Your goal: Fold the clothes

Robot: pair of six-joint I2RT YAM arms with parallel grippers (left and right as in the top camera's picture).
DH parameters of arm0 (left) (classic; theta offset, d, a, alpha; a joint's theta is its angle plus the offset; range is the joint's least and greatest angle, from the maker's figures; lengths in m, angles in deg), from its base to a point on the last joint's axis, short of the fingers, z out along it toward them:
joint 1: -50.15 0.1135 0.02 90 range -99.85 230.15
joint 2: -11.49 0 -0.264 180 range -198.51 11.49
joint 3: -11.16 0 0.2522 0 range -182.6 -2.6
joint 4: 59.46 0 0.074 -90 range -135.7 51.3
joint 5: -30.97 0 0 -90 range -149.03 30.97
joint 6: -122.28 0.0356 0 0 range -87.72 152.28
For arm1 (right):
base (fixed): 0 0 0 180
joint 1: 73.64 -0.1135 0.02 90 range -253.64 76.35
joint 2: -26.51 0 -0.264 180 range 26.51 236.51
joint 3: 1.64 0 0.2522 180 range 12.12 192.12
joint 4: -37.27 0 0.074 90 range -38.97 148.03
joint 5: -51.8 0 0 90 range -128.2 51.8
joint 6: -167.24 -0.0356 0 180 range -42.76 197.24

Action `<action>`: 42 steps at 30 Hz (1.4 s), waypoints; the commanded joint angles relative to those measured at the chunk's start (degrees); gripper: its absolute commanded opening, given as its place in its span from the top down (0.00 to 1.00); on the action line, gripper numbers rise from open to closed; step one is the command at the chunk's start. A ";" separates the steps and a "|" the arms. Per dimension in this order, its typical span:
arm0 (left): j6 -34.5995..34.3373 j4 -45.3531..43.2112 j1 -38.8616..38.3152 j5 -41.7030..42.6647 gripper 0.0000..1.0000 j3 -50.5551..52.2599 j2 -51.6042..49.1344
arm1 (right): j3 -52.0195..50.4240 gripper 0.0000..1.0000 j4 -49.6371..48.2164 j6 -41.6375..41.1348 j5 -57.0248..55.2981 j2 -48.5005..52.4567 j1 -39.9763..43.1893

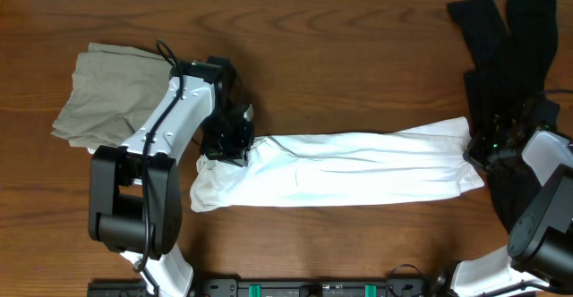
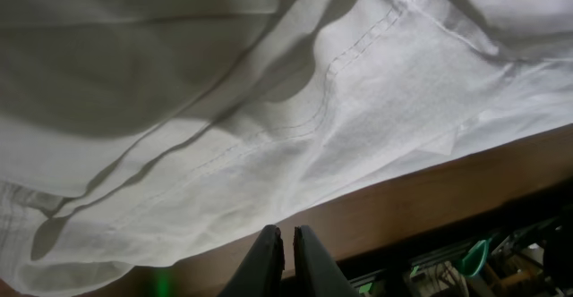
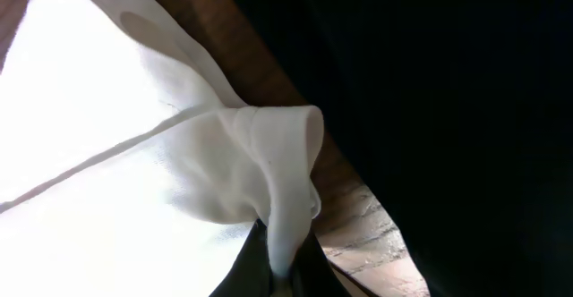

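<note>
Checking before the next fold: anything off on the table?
White T-shirt lies as a long band, its left end bunched by the left gripper. Black garment lies crumpled close beside the right gripper, which pinches the shirt's other end.

Left end of white T-shirt [image 1: 340, 167] partly hidden under left hand [image 1: 228, 145]; middle of right end lost inside right hand [image 1: 483, 147]. Left wrist view: fingers [image 2: 267, 266] cut by bottom edge, can't tell if cloth is pinched. Right of the T-shirt, black garment [image 1: 501, 38] cut by frame edge; featureless dark mass in right wrist view. Left of the T-shirt, grey-olive garment [image 1: 103, 96] partly under the arm.
</note>
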 commanded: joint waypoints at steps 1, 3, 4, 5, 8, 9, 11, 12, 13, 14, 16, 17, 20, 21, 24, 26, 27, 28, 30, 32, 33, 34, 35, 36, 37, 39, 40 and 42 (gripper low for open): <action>0.15 0.20 0.04 -0.28 0.91 0.17 0.63 | -0.85 0.99 2.47 0.98 0.59 1.95 -0.39; 0.15 0.22 0.04 -0.28 0.94 0.15 0.63 | 1.09 0.99 4.57 1.42 0.57 -0.48 -0.39; 0.15 0.22 0.04 -0.28 0.94 0.15 0.66 | 2.21 0.99 5.75 1.49 0.37 -1.88 -0.37; 0.15 0.24 0.04 -0.28 0.94 0.15 0.83 | 3.69 0.99 7.15 1.46 0.33 -3.69 -0.31; 0.15 0.50 0.04 -0.28 0.94 -0.02 1.92 | 7.13 0.99 9.99 1.46 0.02 -7.04 -0.17; 0.15 0.50 0.04 -0.31 0.94 -0.11 2.67 | 8.44 0.99 11.08 1.44 -0.98 -7.98 -0.15; 0.15 0.59 0.24 -0.31 0.94 -0.33 4.33 | 10.99 0.99 13.31 1.46 -3.19 -9.25 -0.11; 0.15 0.57 0.48 -0.31 0.94 -0.39 5.57 | 12.33 0.99 14.49 1.46 -3.98 -9.68 -0.11; 0.15 0.37 0.72 -0.31 0.94 -0.39 6.69 | 13.55 0.99 15.67 1.46 -4.72 -9.92 -0.11; 0.15 0.20 1.11 -0.31 0.94 -0.39 7.98 | 14.69 0.99 16.92 1.49 -5.07 -10.10 -0.11; 0.15 -0.09 1.90 -0.31 0.94 -0.39 10.32 | 16.24 0.99 18.93 1.46 -5.03 -10.19 -0.20; 0.15 -0.17 2.23 -0.31 0.94 -0.39 11.19 | 16.72 0.99 19.76 1.46 -5.01 -10.19 -0.35; 0.15 -0.22 3.28 -0.31 0.94 -0.39 13.31 | 17.25 0.99 22.40 1.49 -4.87 -10.16 -1.75; 0.15 -0.22 3.56 -0.31 0.94 -0.37 13.79 | 17.25 0.99 23.43 1.46 -4.87 -10.16 -2.51; 0.15 -0.26 3.93 -0.31 0.94 -0.37 14.14 | 17.25 0.99 26.86 1.46 -4.79 -10.16 -5.97; 0.13 -0.26 3.91 -0.28 0.94 -0.37 14.03 | 17.25 0.99 28.52 1.46 -4.79 -10.16 -9.14; 0.13 -0.28 3.91 -0.28 0.94 -0.37 14.03 | 17.25 0.99 28.85 1.46 -4.79 -10.16 -10.67; 0.15 -0.28 3.91 -0.28 0.94 -0.37 14.03 | 17.25 0.99 29.07 1.46 -4.83 -10.16 -12.68; 0.15 -0.31 3.91 -0.28 0.94 -0.37 14.03 | 17.22 0.99 29.09 1.42 -4.81 -10.16 -15.93; 0.15 -0.55 3.91 -0.28 0.94 -0.37 14.03 | 17.22 0.99 29.03 0.87 -4.85 -10.16 -19.37; 0.15 -0.68 3.91 -0.28 0.94 -0.37 14.03 | 17.22 0.99 29.03 0.26 -4.90 -10.16 -20.83; 0.15 -0.70 3.91 -0.28 0.94 -0.37 14.03 | 17.22 0.99 29.00 -0.48 -4.85 -10.16 -22.53; 0.15 -0.72 3.91 -0.28 0.95 -0.37 14.03 | 17.22 0.99 28.92 -1.14 -4.85 -10.16 -24.17; 0.15 -0.74 3.91 -0.28 0.94 -0.37 14.03 | 17.22 0.99 28.76 -1.49 -4.85 -10.16 -25.75; 0.15 -0.74 3.91 -0.28 0.94 -0.37 14.03 | 17.22 0.99 28.59 -1.84 -4.90 -10.16 -27.08; 0.15 -0.74 3.91 -0.28 0.94 -0.37 14.03 | 17.22 0.99 28.28 -2.69 -5.25 -10.16 -30.25; 0.15 -0.74 3.91 -0.28 0.94 -0.37 14.03 | 17.22 0.99 28.15 -2.67 -5.25 -10.14 -31.45; 0.15 -0.94 3.91 -0.28 0.94 -0.37 14.03 | 17.20 0.99 27.89 -2.67 -5.29 -10.10 -34.05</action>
